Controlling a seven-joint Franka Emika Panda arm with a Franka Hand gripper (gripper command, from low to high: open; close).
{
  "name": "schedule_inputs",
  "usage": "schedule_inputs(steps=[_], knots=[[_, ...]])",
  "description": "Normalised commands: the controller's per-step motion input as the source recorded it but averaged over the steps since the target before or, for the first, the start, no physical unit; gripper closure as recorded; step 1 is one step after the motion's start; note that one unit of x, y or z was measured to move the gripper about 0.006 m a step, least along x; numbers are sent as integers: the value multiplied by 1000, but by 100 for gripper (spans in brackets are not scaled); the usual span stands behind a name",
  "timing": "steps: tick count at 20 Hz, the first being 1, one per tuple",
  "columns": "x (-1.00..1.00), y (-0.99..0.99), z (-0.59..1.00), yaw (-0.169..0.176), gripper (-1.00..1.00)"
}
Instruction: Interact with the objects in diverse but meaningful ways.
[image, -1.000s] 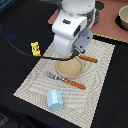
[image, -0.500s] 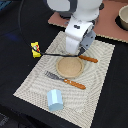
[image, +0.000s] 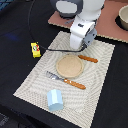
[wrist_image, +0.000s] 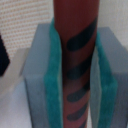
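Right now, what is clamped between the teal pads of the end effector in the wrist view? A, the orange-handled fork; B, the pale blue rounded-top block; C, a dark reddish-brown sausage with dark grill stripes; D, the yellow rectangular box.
C: the wrist view shows the dark reddish-brown striped sausage squeezed between the end effector's teal pads, while the block and fork lie on the mat and the box beside it in the exterior view.

The white arm reaches down, its claw (wrist_image: 75, 75) pads (wrist_image: 50, 75) pressed against a sausage (wrist_image: 75, 40).
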Motion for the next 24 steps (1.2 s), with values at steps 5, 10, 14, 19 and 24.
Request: schedule_inputs(steps=[5, 10, 14, 19, 24], knots=[[-66, 130, 1000, -5, -100], [-443, -140, 927, -14, -100], [-682, -350, 587, -40, -100], [-630, -387, 247, -53, -100], [-689, -364, -55, -94, -100]])
